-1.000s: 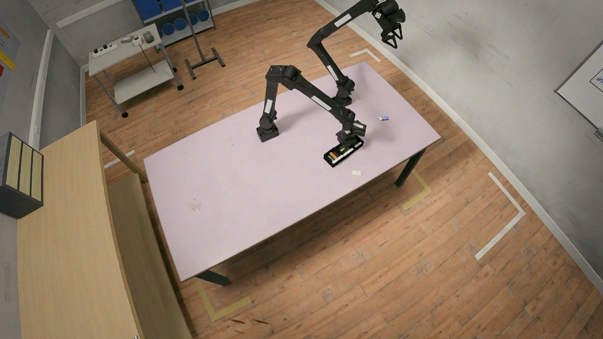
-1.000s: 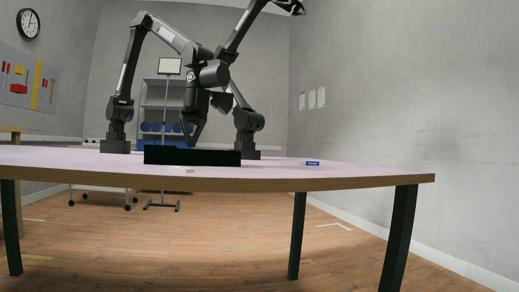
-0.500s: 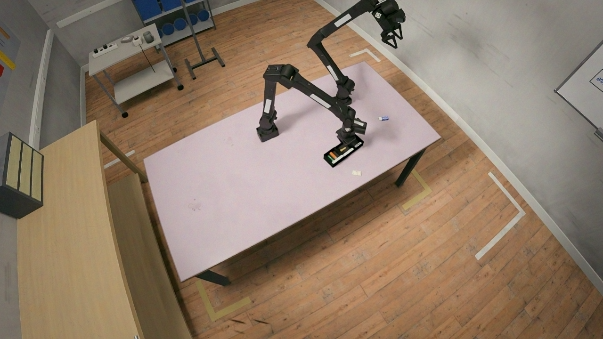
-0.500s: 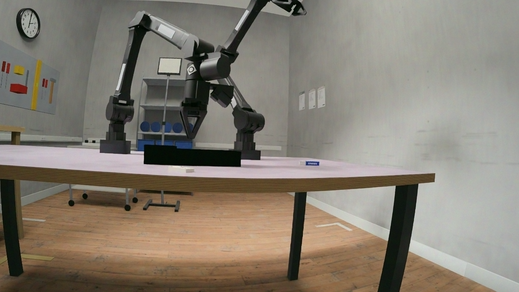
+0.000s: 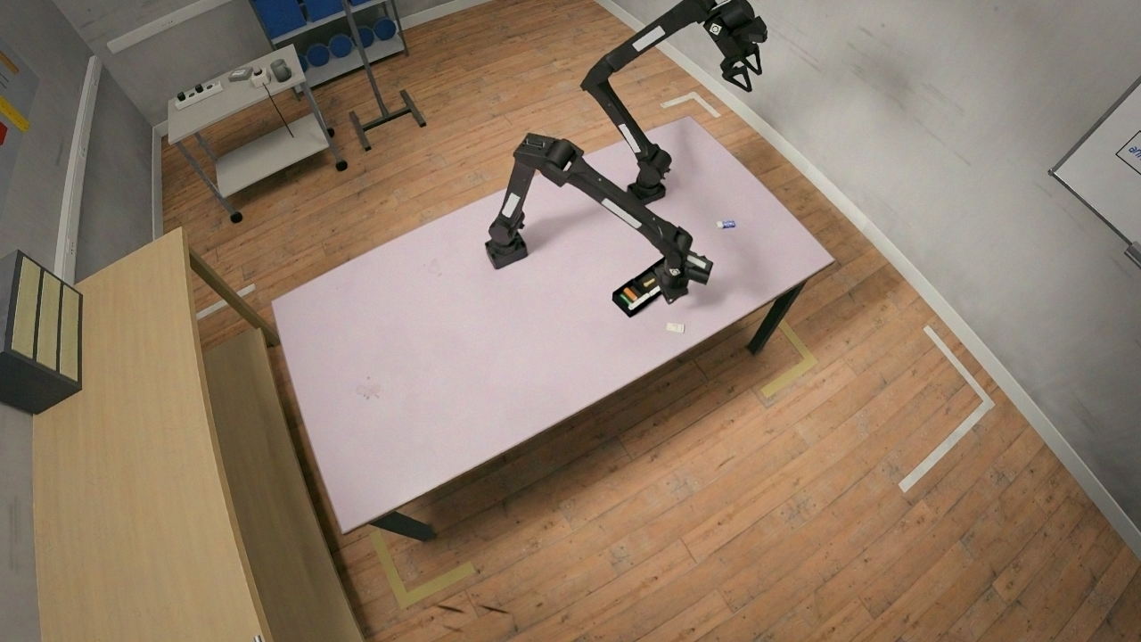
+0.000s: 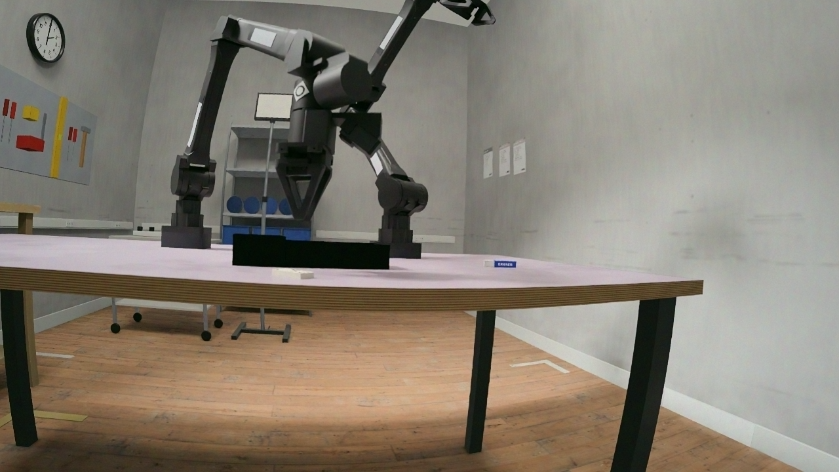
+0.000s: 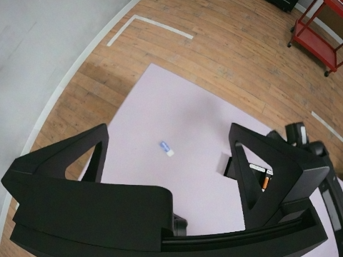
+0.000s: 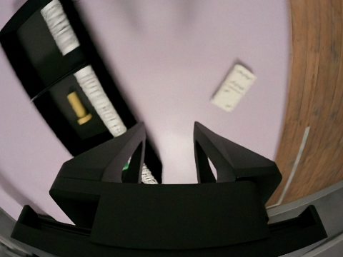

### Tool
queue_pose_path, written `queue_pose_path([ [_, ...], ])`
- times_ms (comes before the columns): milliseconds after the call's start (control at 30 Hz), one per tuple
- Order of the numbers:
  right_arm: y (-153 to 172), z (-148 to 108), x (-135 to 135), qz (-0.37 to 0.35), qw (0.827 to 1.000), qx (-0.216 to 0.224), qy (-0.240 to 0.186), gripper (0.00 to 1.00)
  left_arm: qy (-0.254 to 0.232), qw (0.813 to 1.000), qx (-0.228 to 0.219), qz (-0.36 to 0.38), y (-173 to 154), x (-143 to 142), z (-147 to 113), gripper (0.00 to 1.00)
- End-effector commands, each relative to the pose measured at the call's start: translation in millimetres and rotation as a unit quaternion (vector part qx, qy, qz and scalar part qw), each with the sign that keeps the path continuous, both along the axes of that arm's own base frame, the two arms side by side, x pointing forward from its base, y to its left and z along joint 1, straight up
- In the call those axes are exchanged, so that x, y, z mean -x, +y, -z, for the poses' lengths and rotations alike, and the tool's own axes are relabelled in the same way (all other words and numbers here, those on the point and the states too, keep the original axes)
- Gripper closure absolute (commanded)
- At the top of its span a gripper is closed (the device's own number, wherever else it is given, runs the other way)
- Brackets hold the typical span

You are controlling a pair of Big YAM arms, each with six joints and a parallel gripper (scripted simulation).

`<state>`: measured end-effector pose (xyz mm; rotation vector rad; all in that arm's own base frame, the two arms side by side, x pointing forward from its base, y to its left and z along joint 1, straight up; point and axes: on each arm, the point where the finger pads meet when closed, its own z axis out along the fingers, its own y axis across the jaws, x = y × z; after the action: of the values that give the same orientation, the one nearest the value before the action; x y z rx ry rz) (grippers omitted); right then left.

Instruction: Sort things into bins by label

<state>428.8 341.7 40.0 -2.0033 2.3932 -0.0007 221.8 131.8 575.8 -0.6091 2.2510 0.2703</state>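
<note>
A row of black labelled bins (image 5: 620, 301) (image 6: 328, 256) (image 8: 39, 57) stands near the table's right end. A brass bolt (image 8: 78, 108) lies in one compartment, and an orange thing (image 7: 265, 183) and a green one lie in another. My right gripper (image 5: 674, 293) (image 6: 305, 206) (image 8: 168, 128) is partly open and empty. It hangs above the table just past the bins' long labelled wall. A white domino (image 5: 675, 327) (image 6: 292, 273) (image 8: 233, 87) lies on the table near the front edge. A blue and white eraser (image 5: 725, 224) (image 6: 499, 263) (image 7: 166, 148) lies apart, farther along. My left gripper (image 5: 742, 76) (image 6: 475, 11) (image 7: 168, 130) is wide open and empty, high above the table's far end.
The table edge runs close beside the domino, with wood floor beyond it. Both arm bases stand on the table behind the bins. A grey wall runs along the table's far end.
</note>
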Motion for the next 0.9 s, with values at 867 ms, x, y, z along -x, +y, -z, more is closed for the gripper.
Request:
queue_pose_path([
  [867, -3, -7, -78, 0.250, 0.968, -0.003, 0.003, 0.61, -0.027, 1.000, -0.014, 0.003, -11, 11, -27, 0.00],
])
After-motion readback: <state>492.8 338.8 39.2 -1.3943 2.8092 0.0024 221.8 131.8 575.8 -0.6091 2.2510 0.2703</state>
